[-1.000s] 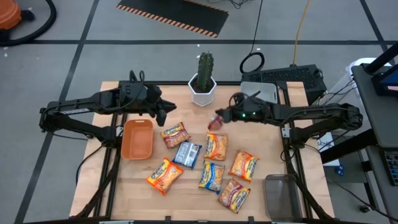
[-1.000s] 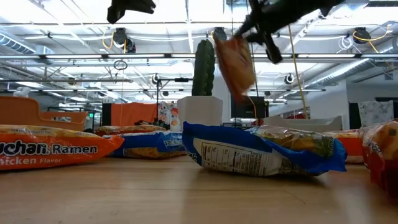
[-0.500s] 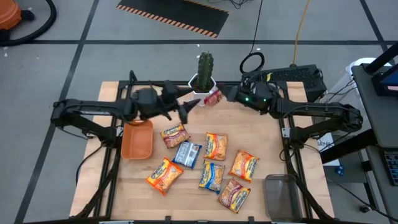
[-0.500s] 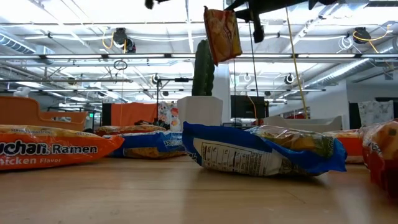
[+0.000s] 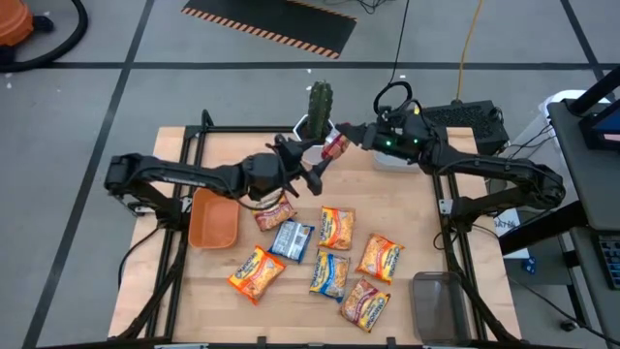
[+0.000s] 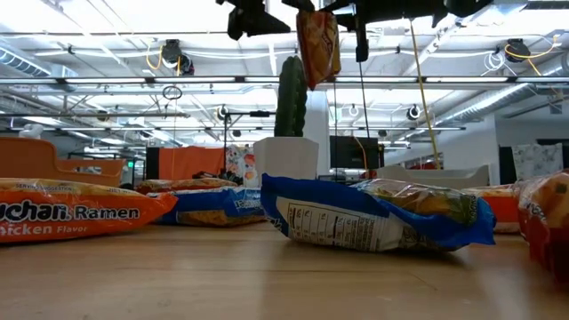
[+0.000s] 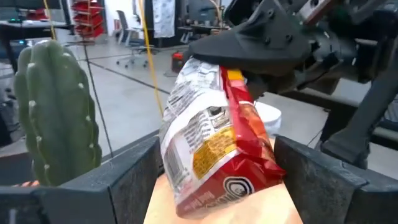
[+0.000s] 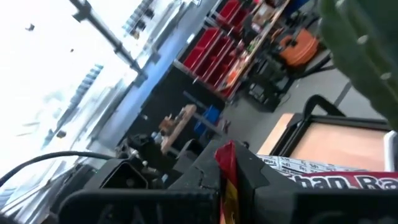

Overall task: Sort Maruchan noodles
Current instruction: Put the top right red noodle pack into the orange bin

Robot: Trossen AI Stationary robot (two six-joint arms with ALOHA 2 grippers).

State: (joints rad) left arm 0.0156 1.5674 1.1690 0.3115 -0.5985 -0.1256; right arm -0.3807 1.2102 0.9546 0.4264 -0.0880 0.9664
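A red-orange Maruchan noodles packet [image 5: 334,148] hangs high over the table's far middle, next to the cactus. My right gripper [image 5: 346,135] is shut on it, reaching level from the right. My left gripper [image 5: 312,165] comes level from the left and is open, with its fingers [image 7: 118,180] on either side of the packet's lower half [image 7: 211,143]. Several more packets [image 5: 336,227] lie flat on the wooden table [image 5: 426,233], among them a blue one [image 6: 373,213] and an orange one [image 6: 71,215]. My right gripper pinches the packet's sealed top edge [image 8: 224,157] between its two fingers, coming level from the table's right. The packet [image 6: 318,44] hangs below the fingers, upright and well clear of the table. My left gripper's open fingers stand close beside the packet; I cannot tell whether they touch it.
A cactus in a white pot [image 5: 318,118] stands at the far middle, just behind both grippers. An orange bin [image 5: 214,216] sits at the left, a clear grey bin [image 5: 441,305] at the near right corner, and a pale bin [image 5: 402,153] at the far right.
My right gripper has carried the packet up and toward the far edge, next to the cactus, and the packet still hangs. My left gripper has swept toward the table's right, away from the orange bin, to the packet. It has turned level and opened.
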